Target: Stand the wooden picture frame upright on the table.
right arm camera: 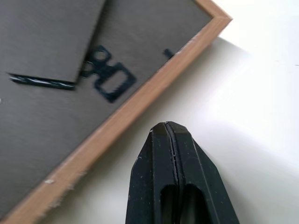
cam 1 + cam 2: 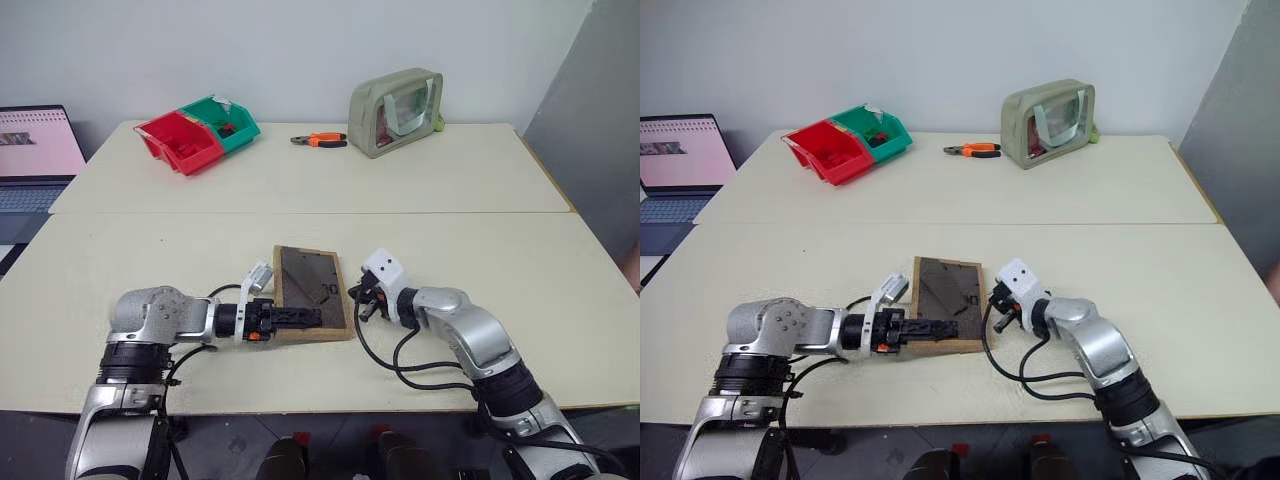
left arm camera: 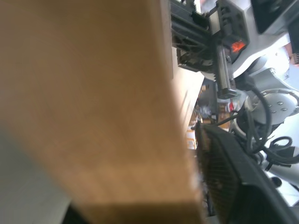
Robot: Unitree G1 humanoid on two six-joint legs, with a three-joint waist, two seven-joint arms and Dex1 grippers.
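The wooden picture frame [image 2: 310,278] lies face down on the near half of the table [image 2: 150,262], its dark back panel and stand leg [image 1: 46,37] facing up. My left gripper [image 2: 300,318] reaches in from the left and is closing on the frame's near edge. In the left wrist view the light wood [image 3: 93,102] presses against one black finger pad [image 3: 233,172], and the other finger is hidden behind it. My right gripper [image 2: 357,303] is shut, its tips [image 1: 170,128] resting on the table just off the frame's right edge [image 1: 140,98] with nothing held.
On the far half of the table stand a red bin [image 2: 180,142] and a green bin [image 2: 228,120], orange-handled pliers [image 2: 320,140] and a beige pouch with a clear window [image 2: 397,110]. A laptop [image 2: 35,150] sits beyond the left edge. A seam [image 2: 450,212] crosses the table's middle.
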